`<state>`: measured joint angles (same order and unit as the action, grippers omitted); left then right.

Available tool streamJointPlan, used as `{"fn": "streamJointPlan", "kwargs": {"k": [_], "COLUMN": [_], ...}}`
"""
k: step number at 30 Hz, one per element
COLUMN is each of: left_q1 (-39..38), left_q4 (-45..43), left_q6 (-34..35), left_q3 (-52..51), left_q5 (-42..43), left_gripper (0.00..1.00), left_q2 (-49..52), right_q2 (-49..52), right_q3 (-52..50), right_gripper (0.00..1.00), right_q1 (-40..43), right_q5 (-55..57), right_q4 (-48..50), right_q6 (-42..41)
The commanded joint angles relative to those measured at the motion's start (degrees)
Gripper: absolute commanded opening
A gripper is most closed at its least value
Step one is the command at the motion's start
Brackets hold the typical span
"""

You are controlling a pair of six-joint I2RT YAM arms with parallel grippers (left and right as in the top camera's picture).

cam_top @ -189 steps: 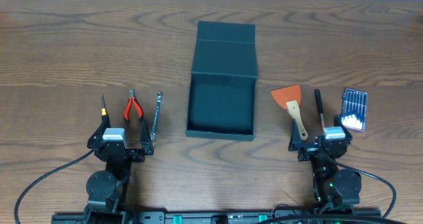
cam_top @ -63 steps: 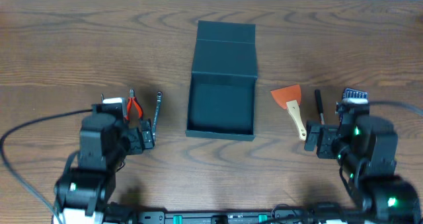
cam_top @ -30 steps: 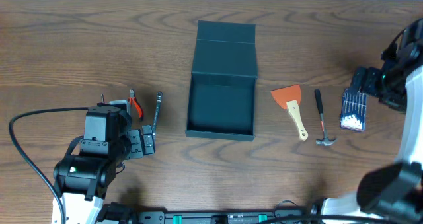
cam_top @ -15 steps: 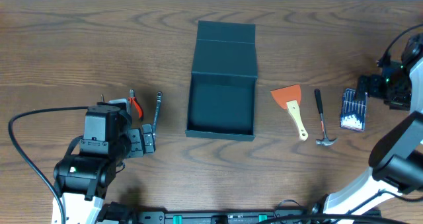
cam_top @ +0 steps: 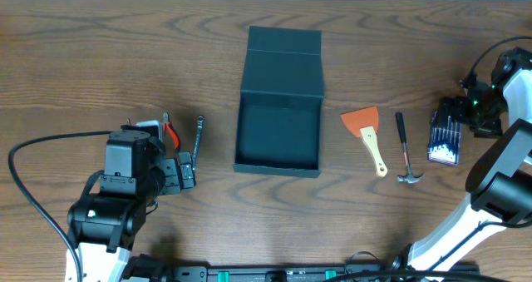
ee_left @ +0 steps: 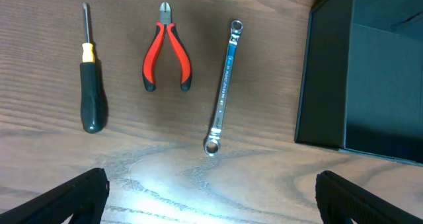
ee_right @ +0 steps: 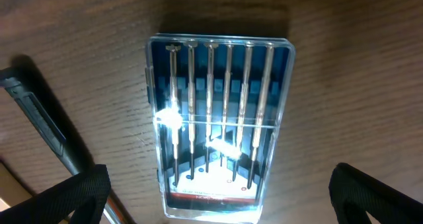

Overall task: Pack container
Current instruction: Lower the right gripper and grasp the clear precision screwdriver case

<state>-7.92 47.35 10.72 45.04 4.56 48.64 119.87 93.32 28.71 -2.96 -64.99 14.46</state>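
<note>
The left gripper (ee_left: 211, 201) and right gripper (ee_right: 221, 199) are open, empty. The flat, shiny case (ee_right: 218, 125), 3 o'clock from the container (cam_top: 280, 74), might slip.

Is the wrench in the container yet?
No, the wrench lies on the table beside the red pliers, apart from the container.
</note>
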Motion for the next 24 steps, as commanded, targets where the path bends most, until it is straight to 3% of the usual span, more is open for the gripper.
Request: {"fn": "streamJointPlan", "kwargs": {"k": [1, 20, 24], "left_q1": [0.2, 0.2, 0.2], "left_q4": [-0.1, -0.1, -0.1], "left_q6": [0.6, 0.6, 0.6], "left_q3": [1.1, 1.1, 1.1], "left_q5": [0.4, 0.4, 0.4], "left_gripper": [0.98, 0.99, 0.98], "left_q2": [-0.1, -0.1, -0.1], "right_q2": [2.1, 3.0, 3.0], "right_q3": [-0.2, -10.7, -11.0], "right_gripper": [0.99, 0.99, 0.88], "right_q1": [0.0, 0.0, 0.0], "right_q5": [-1.8, -1.6, -1.6], "right_q4": [0.2, 10.7, 11.0], "right_q6": [1.7, 1.7, 1.2]}}
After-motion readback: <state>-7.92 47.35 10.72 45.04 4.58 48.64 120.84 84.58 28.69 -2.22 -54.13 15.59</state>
